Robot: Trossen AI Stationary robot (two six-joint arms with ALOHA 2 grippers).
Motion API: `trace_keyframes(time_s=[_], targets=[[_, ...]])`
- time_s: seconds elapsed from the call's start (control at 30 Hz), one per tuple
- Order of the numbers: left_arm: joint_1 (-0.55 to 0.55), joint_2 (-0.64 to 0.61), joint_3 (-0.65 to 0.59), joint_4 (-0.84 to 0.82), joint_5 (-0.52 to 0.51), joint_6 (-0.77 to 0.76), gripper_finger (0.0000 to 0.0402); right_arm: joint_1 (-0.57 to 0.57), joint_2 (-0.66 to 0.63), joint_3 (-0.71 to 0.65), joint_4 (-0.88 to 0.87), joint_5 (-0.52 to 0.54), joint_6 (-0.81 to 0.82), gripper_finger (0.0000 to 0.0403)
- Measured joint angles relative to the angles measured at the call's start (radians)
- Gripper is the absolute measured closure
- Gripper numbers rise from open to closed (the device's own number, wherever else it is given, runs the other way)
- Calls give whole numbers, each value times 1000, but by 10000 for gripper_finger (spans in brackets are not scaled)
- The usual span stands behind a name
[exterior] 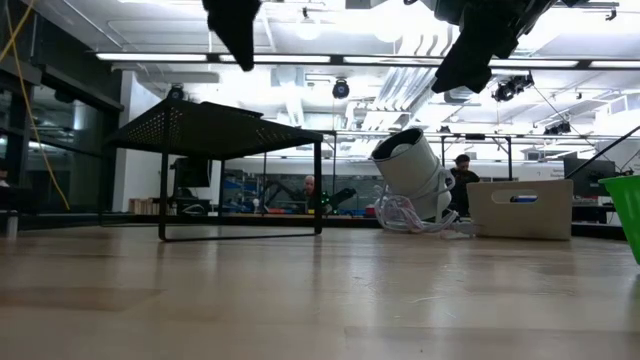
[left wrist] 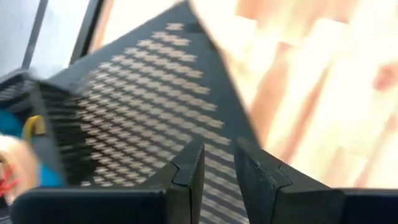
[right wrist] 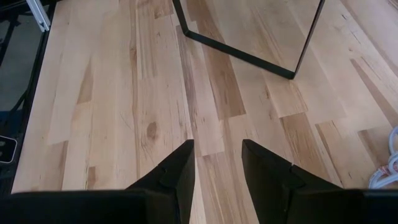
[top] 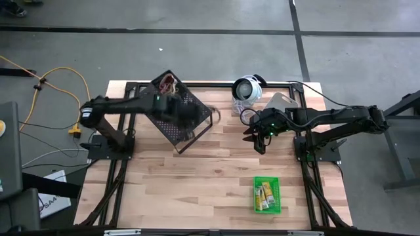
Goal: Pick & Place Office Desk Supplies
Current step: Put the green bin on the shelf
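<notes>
Left claw (top: pixel 186 117) above the mesh rack (top: pixel 177 111), fingers slightly parted, gripping nothing. Right claw (top: pixel 258 139) in the air beside the rack's open frame, over bare tabletop (top: pixel 197 183), fingers parted and empty. Green bin (top: pixel 267 195) with little yellow pieces (top: pixel 264 194) lies well apart from the rack, toward the tabletop's near edge. Elastic loops (top: pixel 168 83) rest on the rack's far corner.

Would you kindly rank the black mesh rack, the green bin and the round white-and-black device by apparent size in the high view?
1. black mesh rack, clearly largest.
2. green bin.
3. round white-and-black device, which looks only slightly smaller than the bin; it stands taller, so it is nearer the overhead camera, and this ranking is unsure.
</notes>
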Motion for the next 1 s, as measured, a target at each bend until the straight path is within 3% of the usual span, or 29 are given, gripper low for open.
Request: trace_keyframes(time_s=[0.33, 0.53, 1.0], targets=[[-296, 0, 0, 0, 0, -44, 320, 0, 0, 0, 0, 0, 0, 282], [-420, 0, 0, 1, -1, -46, 320, 0, 0, 0, 0, 0, 0, 282], [-453, 1, 0, 109, -23, -46, 320, 0, 0, 0, 0, 0, 0, 282]])
